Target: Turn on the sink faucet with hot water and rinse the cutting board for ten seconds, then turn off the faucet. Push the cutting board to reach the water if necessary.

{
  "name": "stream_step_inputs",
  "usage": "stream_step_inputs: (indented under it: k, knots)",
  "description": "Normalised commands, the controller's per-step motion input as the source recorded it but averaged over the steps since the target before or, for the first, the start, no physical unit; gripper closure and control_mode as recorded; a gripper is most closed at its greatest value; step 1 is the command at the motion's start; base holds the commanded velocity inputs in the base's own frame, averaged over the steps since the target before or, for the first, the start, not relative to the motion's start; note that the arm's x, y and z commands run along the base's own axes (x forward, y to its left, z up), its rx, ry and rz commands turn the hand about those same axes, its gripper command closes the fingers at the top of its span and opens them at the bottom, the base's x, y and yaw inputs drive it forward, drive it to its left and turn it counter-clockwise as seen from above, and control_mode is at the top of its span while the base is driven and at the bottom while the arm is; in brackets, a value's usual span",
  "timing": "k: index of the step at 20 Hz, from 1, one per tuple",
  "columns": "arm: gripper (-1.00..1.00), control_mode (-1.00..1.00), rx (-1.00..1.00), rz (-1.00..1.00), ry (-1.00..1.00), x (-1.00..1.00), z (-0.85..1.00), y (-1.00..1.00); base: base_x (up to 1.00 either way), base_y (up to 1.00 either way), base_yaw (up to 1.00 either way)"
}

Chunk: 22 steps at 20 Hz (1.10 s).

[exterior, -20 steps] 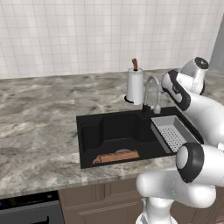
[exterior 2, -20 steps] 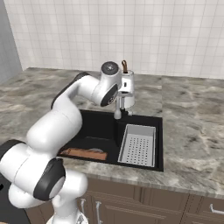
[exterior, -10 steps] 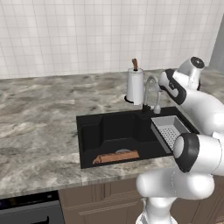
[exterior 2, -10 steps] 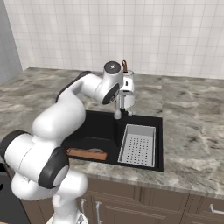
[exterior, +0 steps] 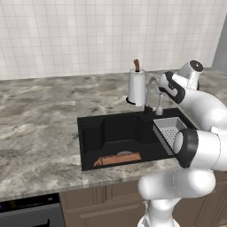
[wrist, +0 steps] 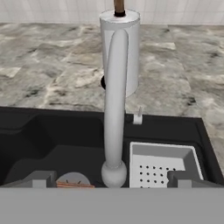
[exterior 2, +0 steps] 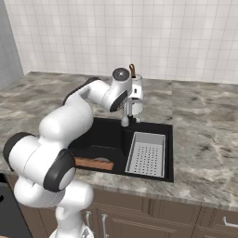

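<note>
The black sink [exterior: 95, 133] [exterior 2: 104, 135] [wrist: 39, 135] is set into the marble counter. The orange-brown cutting board [exterior: 117, 158] [exterior 2: 93, 163] lies on its floor along the front wall; a sliver of the cutting board [wrist: 74, 185] also shows in the hand view. The grey faucet [exterior: 150, 88] [exterior 2: 125, 116] [wrist: 114, 100] arches over the back rim, with its small handle [wrist: 138, 116] beside the base. My gripper [exterior: 161, 88] [exterior 2: 129, 104] [wrist: 113, 179] is open at the spout's arch. Its fingertips [wrist: 41, 179] stand wide on either side of the spout's end. No water is in view.
A white paper-towel roll [exterior: 136, 86] [exterior 2: 136, 95] [wrist: 124, 48] with a brown knob stands on the counter just behind the faucet. A perforated grey tray [exterior: 170, 131] [exterior 2: 146, 153] [wrist: 164, 164] fills the sink's right side. A tiled wall backs the counter.
The arm's lower links have shifted a little. The hand has stayed by the faucet's arch with its jaws wide. The cutting board has not moved.
</note>
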Motion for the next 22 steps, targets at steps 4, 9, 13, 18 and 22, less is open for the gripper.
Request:
stream_step_inputs:
  k: [4,9,13,18,22]
  knots:
    - [-1.0,-1.0,0.0,0.0,0.0,0.03,-0.17,0.0,0.0,0.0,0.0]
    - [-1.0,-1.0,0.0,0.0,0.0,0.03,-0.22,0.0,0.0,0.0,0.0]
    - [-1.0,-1.0,0.0,0.0,0.0,0.09,-0.22,0.0,0.0,0.0,0.0]
    - [-1.0,-1.0,0.0,0.0,0.0,0.13,-0.23,0.0,0.0,0.0,0.0]
    - [-1.0,-1.0,0.0,0.0,0.0,0.19,-0.2,0.0,0.0,0.0,0.0]
